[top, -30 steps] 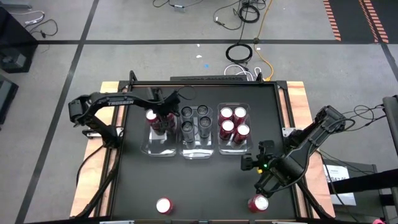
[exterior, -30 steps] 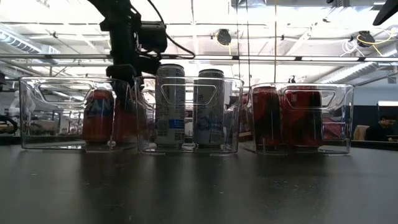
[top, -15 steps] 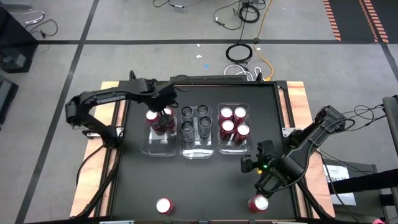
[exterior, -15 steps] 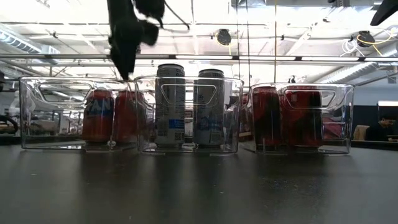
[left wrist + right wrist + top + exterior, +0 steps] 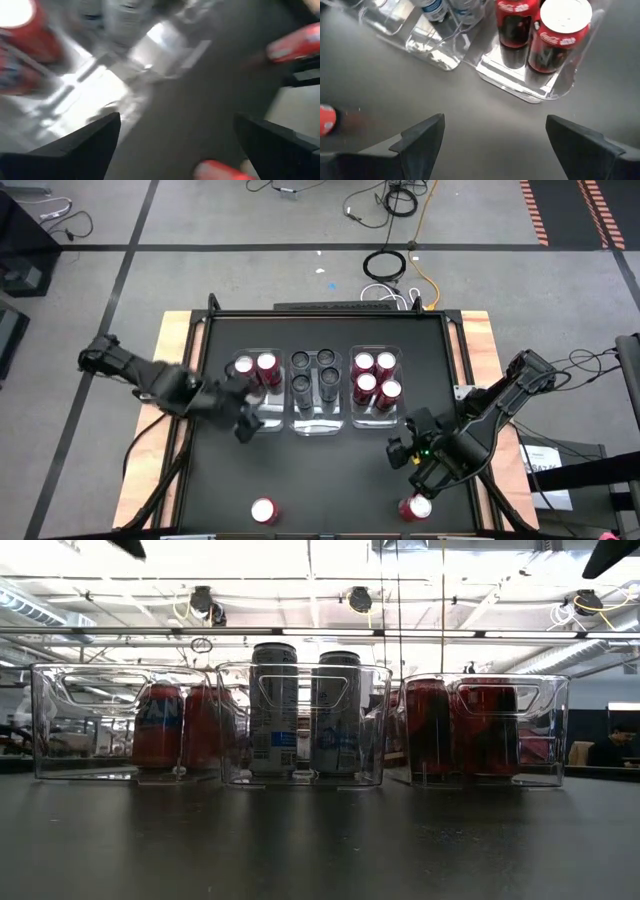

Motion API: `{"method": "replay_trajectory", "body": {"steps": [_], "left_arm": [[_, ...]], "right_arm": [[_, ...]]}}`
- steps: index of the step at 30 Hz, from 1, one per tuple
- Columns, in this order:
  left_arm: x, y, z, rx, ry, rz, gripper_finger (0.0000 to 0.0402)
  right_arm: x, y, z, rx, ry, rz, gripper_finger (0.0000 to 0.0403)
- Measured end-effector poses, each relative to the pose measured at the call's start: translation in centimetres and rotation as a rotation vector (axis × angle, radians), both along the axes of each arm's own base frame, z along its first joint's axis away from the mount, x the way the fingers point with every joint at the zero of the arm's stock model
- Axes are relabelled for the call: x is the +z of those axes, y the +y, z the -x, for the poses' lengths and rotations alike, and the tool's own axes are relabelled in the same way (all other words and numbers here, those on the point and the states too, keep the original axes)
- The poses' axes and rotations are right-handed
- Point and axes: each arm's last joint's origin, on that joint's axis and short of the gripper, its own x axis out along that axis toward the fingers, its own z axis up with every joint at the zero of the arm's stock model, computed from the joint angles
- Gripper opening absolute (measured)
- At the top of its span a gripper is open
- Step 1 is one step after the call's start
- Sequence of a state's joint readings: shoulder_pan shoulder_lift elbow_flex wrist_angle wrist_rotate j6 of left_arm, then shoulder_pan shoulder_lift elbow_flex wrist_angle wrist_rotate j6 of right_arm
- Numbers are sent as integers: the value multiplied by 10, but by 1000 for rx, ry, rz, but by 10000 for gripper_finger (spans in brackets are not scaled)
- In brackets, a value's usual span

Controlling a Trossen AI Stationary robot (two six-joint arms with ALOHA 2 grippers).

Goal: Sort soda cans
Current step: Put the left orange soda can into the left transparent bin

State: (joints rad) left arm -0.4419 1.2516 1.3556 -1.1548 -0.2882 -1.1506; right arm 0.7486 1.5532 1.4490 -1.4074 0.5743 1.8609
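soda cans: two loose red cans (image 5: 263,510) (image 5: 415,506); likely rigid, smooth, slippery. grip mid-body. left gripper (image 5: 243,424) and right gripper (image 5: 402,451): jaws wide, empty.

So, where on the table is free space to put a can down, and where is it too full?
Free: the dark tabletop between the row of bins and the two loose cans, red can and red can. The near half of the left bin is bare. Crowded: the middle bin and right bin.
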Motion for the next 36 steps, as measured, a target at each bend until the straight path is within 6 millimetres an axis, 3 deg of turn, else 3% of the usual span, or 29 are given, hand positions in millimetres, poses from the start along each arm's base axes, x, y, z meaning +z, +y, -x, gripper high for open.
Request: {"method": "replay_trajectory", "body": {"steps": [6,10,15,26,30,36], "left_arm": [[-3,-58,-8,-53,-172,108,396],[-5,-81,-18,-55,-271,145,396],[-20,-92,-32,22,-256,167,396],[-79,-120,-60,98,-38,197,396],[-85,-124,-61,100,7,234,396],[-68,-133,-58,83,-17,266,396]], "right_arm": [[0,3,-3,96,10,20,341],[1,5,-5,138,4,22,341],[1,7,-8,174,-13,15,341],[2,14,-6,209,-39,-2,341],[2,18,-4,207,-48,-14,341],[2,21,0,201,-57,-27,341]]}}
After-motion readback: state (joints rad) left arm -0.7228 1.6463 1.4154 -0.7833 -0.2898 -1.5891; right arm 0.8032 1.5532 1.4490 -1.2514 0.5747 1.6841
